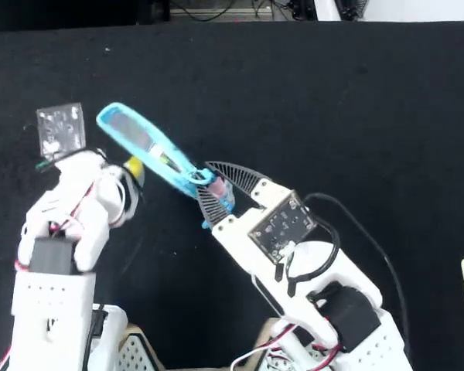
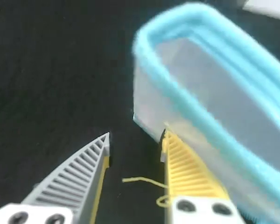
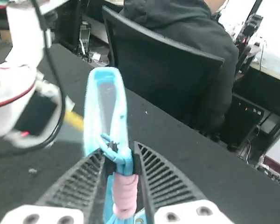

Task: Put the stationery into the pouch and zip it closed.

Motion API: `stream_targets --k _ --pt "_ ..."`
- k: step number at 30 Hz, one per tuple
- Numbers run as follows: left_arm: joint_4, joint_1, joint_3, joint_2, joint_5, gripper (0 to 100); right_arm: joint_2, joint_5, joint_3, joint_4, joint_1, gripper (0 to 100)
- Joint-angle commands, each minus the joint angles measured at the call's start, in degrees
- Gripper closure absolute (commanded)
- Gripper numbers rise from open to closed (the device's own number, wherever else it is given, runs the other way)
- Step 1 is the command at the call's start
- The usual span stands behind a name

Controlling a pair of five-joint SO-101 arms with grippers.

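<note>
Pouch (image 1: 143, 143) is held slanted above the table (image 1: 332, 100), its near end clamped in the right gripper (image 3: 119, 149), and a pink item (image 3: 124, 191), possibly stationery, is seen inside. The left gripper (image 2: 135, 137) is spread open at the far end, with one finger (image 2: 182, 172) against the wall. Zipping is judged to be in hand, and a firm left grasp is called for next.

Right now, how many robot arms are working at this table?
2. The left arm, with the left end effector open beside the blue pouch; the right arm, with the right end effector clamped on one end of that pouch.
</note>
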Motion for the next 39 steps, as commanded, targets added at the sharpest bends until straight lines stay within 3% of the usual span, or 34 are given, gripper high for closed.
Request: stream_targets --k 1,7,17,23,28,33,39 --pt "9.49 1.98 -3.3 -8.88 -5.71 81 -1.01 0.53 -0.13 -3.6 -0.53 98.8" --pt "16.0 12.53 -1.36 -22.51 -9.05 81 0.13 0.53 -0.48 -3.96 -0.53 98.8" --pt "6.33 28.88 11.38 -33.76 -6.07 76 1.98 0.53 -0.48 -3.43 -0.53 98.8" --pt "0.53 28.44 16.48 -36.92 -5.27 76 1.89 0.53 -0.48 -3.43 -0.44 98.8" --pt "-5.89 18.59 22.02 -38.07 -5.45 76 1.89 0.53 -0.48 -3.43 -0.44 98.8" --pt "-6.33 13.93 22.46 -38.95 -5.36 76 1.89 0.53 -0.22 -3.43 -0.44 98.8" --pt "-5.71 13.85 22.81 -40.62 -5.63 76 2.07 0.53 -0.22 -3.78 -0.44 98.8"
